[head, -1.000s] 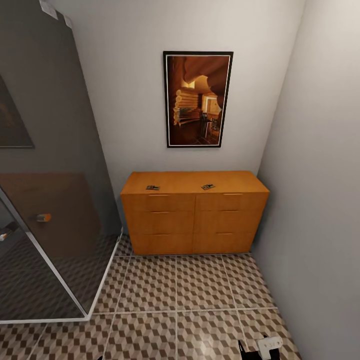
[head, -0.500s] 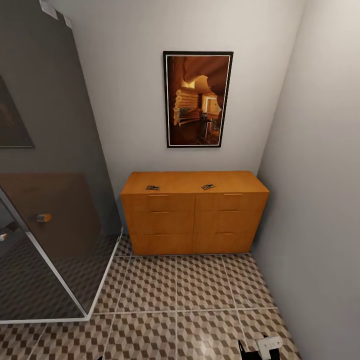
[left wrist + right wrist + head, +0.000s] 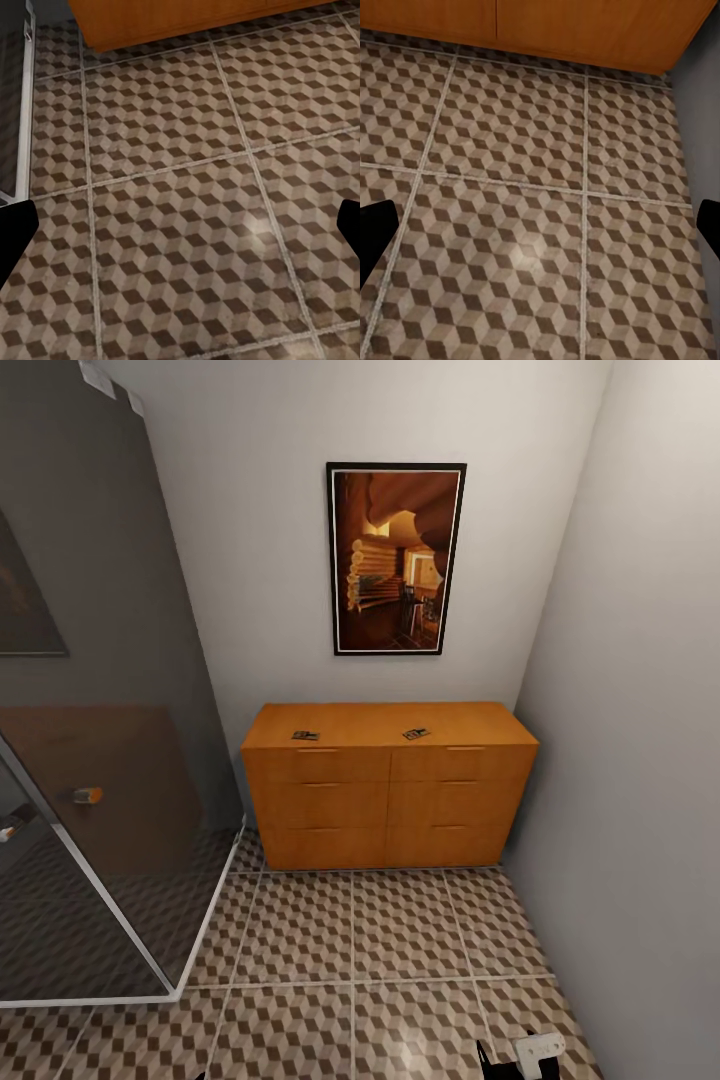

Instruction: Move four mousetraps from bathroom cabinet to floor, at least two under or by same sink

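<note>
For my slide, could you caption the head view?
Two mousetraps lie on the cabinet below a framed picture.

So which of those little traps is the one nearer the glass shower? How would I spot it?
Find the framed picture on the back wall; below it stands the orange-brown cabinet. Two small dark mousetraps lie on its top, near the front edge. Yours is the left mousetrap, on the shower screen side; the other mousetrap lies toward the right wall.

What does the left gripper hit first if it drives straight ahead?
Probably the patterned floor: the left gripper, fingers spread, points at bare tiles. The cabinet lies further off.
</note>
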You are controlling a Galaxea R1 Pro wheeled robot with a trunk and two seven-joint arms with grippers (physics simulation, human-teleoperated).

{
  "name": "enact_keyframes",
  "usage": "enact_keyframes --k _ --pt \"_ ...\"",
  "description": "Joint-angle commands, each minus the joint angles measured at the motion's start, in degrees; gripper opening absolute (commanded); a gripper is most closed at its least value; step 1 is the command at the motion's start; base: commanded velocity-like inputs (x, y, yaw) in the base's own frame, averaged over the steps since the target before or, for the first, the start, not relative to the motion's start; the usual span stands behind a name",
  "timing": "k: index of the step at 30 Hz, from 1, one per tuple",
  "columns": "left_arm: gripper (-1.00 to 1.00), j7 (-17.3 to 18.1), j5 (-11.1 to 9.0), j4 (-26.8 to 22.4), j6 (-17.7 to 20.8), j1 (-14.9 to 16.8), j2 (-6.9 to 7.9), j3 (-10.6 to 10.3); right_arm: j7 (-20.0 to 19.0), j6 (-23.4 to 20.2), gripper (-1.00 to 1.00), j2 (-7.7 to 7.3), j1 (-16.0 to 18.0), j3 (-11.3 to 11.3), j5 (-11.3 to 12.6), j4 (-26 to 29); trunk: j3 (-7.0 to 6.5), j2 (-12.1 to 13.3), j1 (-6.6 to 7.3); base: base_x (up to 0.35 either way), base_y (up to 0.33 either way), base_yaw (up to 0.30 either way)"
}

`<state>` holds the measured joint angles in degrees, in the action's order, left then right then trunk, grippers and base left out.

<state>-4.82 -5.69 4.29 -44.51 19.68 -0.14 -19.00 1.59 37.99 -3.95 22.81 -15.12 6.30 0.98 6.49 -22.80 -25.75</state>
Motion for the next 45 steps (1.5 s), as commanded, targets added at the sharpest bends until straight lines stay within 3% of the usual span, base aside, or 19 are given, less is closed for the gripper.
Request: enact_keyframes --k 1,45 --pt "1.00 0.0 -0.6 0.2 -0.3 0.1 -0.03 -0.5 0.1 0.2 1.00 0.00 0.0 -0.5 0.6 0.0 0.12 -0.1 -0.03 0.000 0.000 0.000" --pt "1.00 0.0 -0.6 0.2 -0.3 0.0 -0.03 -0.5 0.1 0.1 1.00 0.00 0.0 -0.5 0.6 0.0 0.12 -0.1 -0.03 0.000 0.000 0.000"
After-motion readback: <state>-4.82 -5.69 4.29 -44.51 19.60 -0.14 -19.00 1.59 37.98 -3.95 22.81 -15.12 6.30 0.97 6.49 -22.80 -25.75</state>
